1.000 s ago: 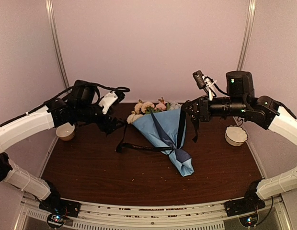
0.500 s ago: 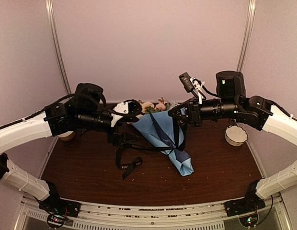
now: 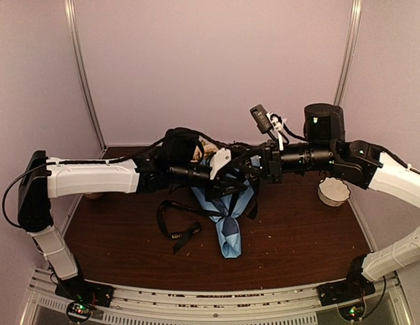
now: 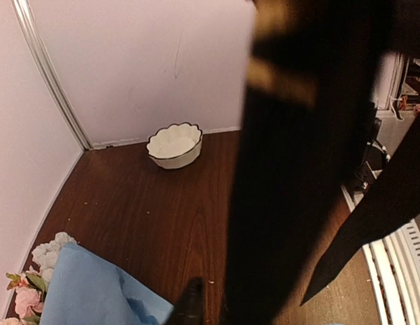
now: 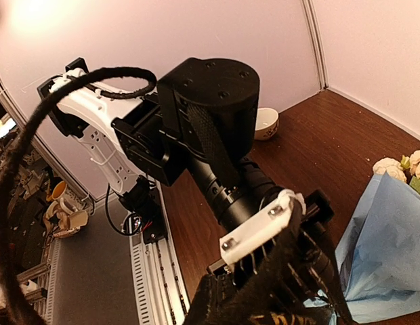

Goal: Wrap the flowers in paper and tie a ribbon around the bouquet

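The bouquet [image 3: 228, 227], a blue paper cone, lies mid-table with its tip toward the near edge. Its paper [image 4: 95, 291] and flowers [image 4: 47, 254] show low left in the left wrist view, and at the right edge of the right wrist view, paper [image 5: 386, 250] and flowers [image 5: 400, 166]. The black ribbon [image 3: 171, 218] loops on the table left of the cone and rises to both grippers. My right gripper [image 3: 256, 169] is shut on the ribbon [image 5: 271, 317]. My left gripper [image 3: 227, 177] meets it above the cone. The ribbon [image 4: 298, 169] hides all but one of its fingers [image 4: 191, 301].
A white scalloped bowl [image 3: 333, 191] stands at the right side of the table, also seen from the left wrist as the bowl [image 4: 174, 145]. Another small bowl [image 3: 93, 196] peeks out under the left arm, far left. Pale walls close off the back and sides.
The left arm has swung right across the table to meet the right gripper above the bouquet. The bouquet's tip has turned toward the near edge. The ribbon loop still lies left of the cone.
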